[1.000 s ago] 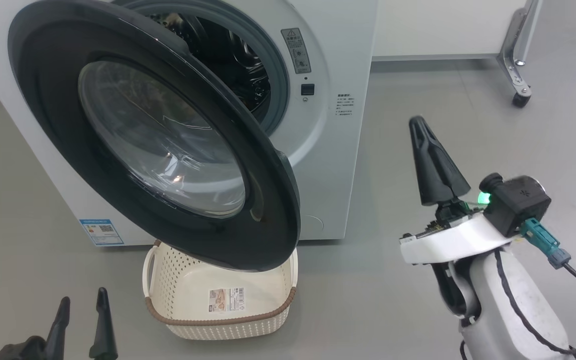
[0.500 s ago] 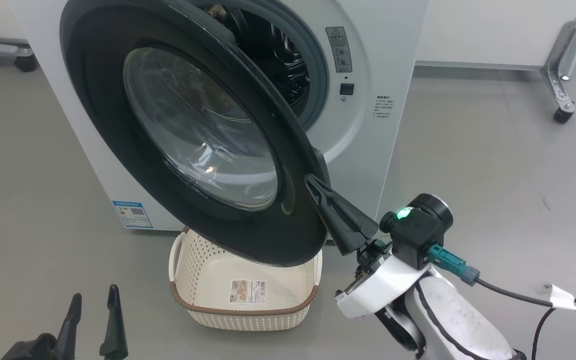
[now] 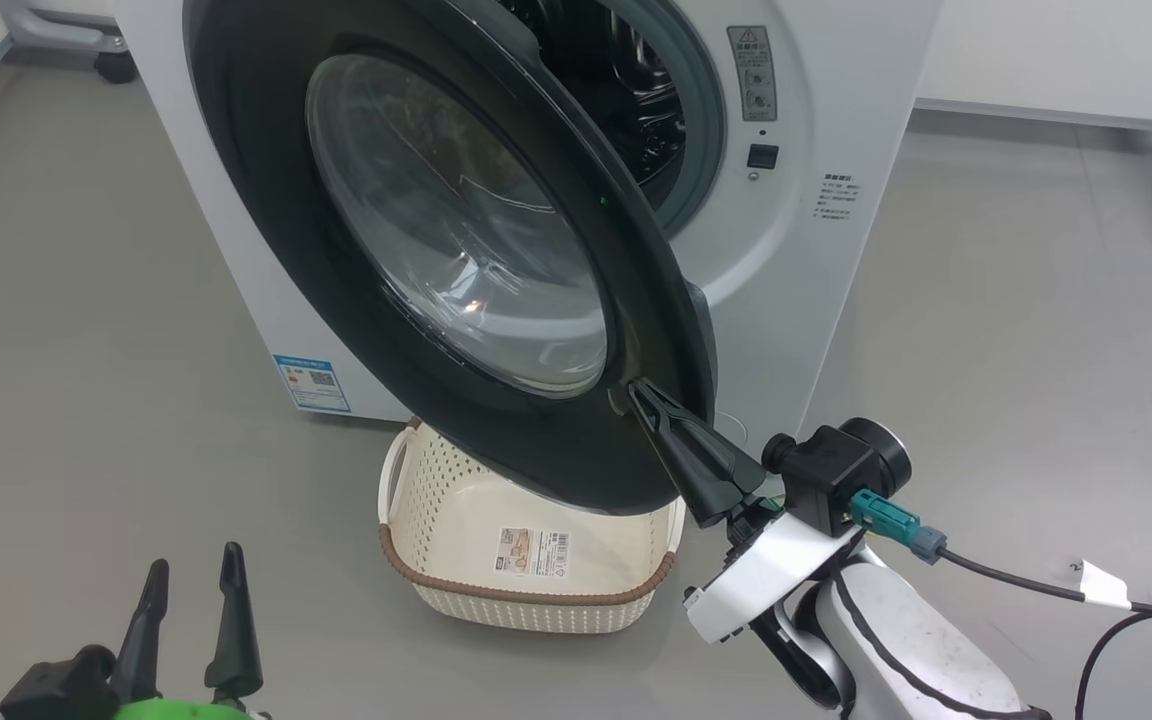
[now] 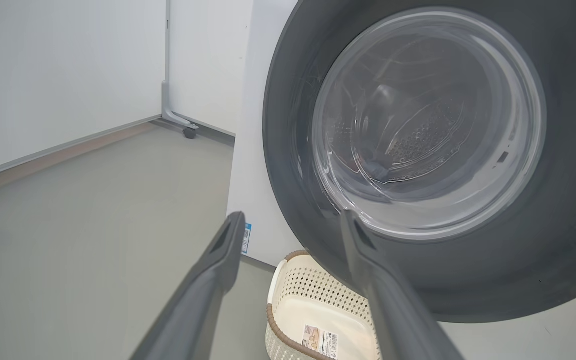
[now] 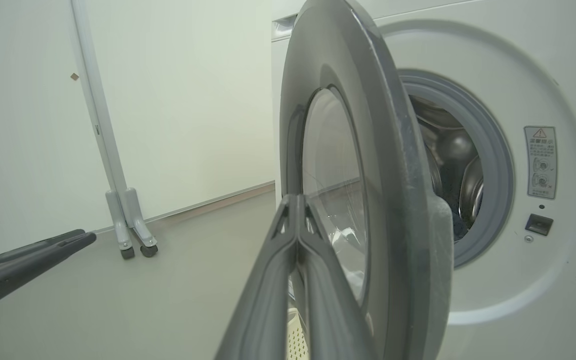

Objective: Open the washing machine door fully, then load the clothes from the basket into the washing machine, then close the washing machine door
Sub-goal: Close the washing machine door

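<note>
At five o'clock on the washing machine door (image 3: 456, 225), your right gripper (image 3: 635, 390), closed tight on nothing, touches it; your left gripper (image 3: 195, 557), seven o'clock, gapes wide.

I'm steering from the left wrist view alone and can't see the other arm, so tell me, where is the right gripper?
Observer: The right gripper is shut, and its tip appears to rest against the outer face of the washing machine door, low down by the free edge.
Operator: How far is the door from latching?
Observer: It stands well ajar. The right wrist view shows the grey gasket exposed behind it.
Operator: Is my left gripper near the basket?
Observer: No. In the head view the left gripper is open at the lower left, apart from the basket.
</note>
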You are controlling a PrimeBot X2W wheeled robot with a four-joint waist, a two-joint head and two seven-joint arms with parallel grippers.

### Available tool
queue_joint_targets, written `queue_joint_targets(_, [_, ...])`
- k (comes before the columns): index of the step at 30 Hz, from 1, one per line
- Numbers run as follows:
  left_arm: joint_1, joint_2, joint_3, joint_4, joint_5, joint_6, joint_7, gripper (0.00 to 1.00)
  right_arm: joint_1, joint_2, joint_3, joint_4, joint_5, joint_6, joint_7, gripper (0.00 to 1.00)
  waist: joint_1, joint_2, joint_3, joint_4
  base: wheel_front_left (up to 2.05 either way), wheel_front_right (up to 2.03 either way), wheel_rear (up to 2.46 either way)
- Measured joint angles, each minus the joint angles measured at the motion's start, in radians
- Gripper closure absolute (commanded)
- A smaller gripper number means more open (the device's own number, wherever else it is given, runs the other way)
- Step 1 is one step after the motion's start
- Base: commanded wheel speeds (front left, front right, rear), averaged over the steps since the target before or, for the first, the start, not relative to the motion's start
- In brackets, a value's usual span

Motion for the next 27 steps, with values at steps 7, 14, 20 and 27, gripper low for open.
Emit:
queue_joint_targets(7, [-0.009, -0.007, -0.002, -0.011, -0.001, 0.000, 0.000, 0.00, -0.026, 0.000, -0.034, 0.028, 0.000, 0.000, 0.000, 1.00, 0.0000, 0.0000, 0.031, 0.032, 0.00, 0.00, 0.00])
queue_joint_targets(14, [-0.019, -0.012, 0.005, -0.025, -0.001, -0.002, 0.000, 0.00, -0.052, 0.000, -0.051, 0.047, 0.000, 0.000, 0.000, 1.00, 0.0000, 0.0000, 0.064, 0.052, 0.00, 0.00, 0.00])
queue_joint_targets(20, [-0.023, -0.016, 0.014, -0.031, -0.001, -0.005, 0.000, 0.00, -0.089, 0.000, -0.058, 0.056, 0.000, 0.000, 0.000, 1.00, 0.0000, 0.0000, 0.096, 0.057, 0.00, 0.00, 0.00])
queue_joint_targets(27, [-0.038, -0.025, 0.018, -0.034, -0.004, -0.006, 0.000, 0.00, -0.124, -0.001, -0.067, 0.056, 0.000, 0.000, 0.000, 1.00, 0.0000, 0.0000, 0.120, 0.038, 0.00, 0.00, 0.00])
